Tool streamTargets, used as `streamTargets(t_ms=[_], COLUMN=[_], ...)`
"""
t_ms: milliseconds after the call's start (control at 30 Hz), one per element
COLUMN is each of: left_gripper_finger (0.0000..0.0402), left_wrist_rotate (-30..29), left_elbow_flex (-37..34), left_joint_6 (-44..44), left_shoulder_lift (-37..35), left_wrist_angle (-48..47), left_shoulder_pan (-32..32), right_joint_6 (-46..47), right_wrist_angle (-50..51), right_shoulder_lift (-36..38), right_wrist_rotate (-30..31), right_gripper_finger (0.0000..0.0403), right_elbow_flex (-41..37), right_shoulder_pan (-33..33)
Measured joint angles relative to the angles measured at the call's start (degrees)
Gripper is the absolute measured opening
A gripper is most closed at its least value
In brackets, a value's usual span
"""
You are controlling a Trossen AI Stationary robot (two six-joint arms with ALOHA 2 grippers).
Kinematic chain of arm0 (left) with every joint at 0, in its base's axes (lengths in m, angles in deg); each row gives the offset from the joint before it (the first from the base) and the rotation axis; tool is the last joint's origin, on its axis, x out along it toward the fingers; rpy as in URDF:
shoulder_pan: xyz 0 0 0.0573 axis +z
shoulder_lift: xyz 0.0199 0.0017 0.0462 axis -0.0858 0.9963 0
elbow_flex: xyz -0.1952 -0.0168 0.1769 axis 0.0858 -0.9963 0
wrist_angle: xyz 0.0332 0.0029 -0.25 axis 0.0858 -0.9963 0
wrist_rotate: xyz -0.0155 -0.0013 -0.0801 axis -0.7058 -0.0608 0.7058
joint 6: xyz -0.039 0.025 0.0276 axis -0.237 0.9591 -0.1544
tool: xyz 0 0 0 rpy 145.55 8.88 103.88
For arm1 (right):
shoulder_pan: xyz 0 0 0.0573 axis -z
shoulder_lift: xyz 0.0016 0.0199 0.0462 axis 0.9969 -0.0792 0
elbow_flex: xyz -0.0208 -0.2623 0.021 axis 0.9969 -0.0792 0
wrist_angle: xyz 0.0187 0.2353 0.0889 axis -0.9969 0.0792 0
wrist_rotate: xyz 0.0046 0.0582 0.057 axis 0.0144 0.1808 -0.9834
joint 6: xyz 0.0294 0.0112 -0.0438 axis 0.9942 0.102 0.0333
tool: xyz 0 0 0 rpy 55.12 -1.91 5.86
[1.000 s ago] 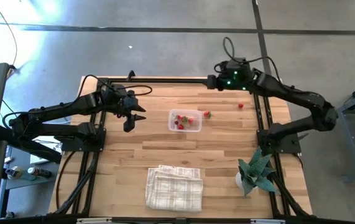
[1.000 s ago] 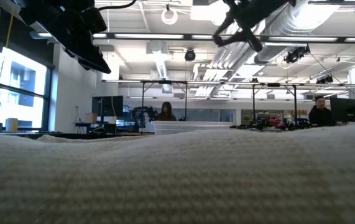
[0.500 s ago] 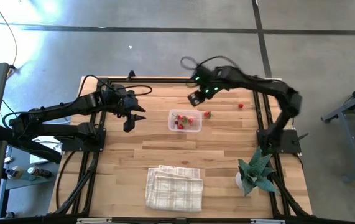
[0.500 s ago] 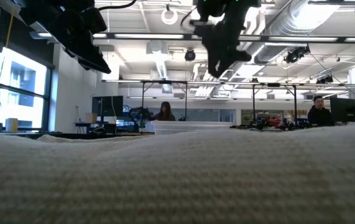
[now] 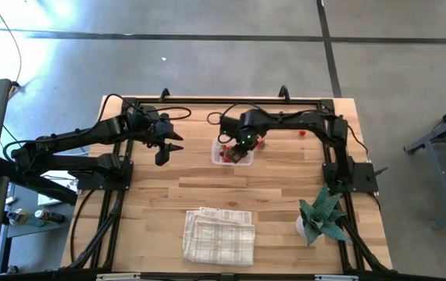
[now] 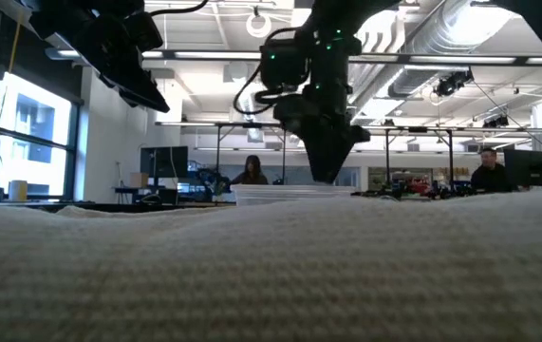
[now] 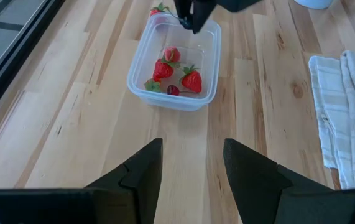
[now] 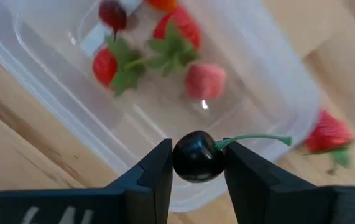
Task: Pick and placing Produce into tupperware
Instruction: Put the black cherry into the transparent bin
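Note:
The clear tupperware sits on the wood table at mid-far and holds several red strawberries and a dark cherry. My right gripper hangs over the tupperware's near right part, shut on a dark cherry with a green stem. One strawberry lies on the table just outside the tupperware's right side. Another red piece lies farther right. My left gripper waits open in the air, left of the tupperware. My right gripper pinches the dark cherry by its two round sides between its two fingers. The fingers point down from above. The cherry is lifted clear above the tupperware's rim, and its green stem sticks out sideways past one finger.
A folded white checked cloth lies at the near middle. A small potted plant stands at the near right. Black frame rails run along the table's far, left and right edges. People sit in the room behind.
My right gripper has swung from the table's far right toward the left and down. It has tipped from nearly level to pointing down and now stands over the tupperware. My left gripper has kept still.

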Motion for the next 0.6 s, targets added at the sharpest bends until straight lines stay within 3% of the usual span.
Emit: streamTargets(t_ms=[600], left_gripper_finger=[0.0159], left_wrist_rotate=[0.0], left_elbow_flex=[0.0], left_joint_6=[0.0], left_shoulder_lift=[0.0], left_wrist_angle=[0.0], left_shoulder_pan=[0.0], right_joint_6=[0.0], right_wrist_angle=[-1.1], right_shoulder_lift=[-5.2], right_wrist_rotate=[0.2], right_gripper_finger=[0.0112], right_elbow_flex=[0.0], right_shoulder_pan=[-0.3])
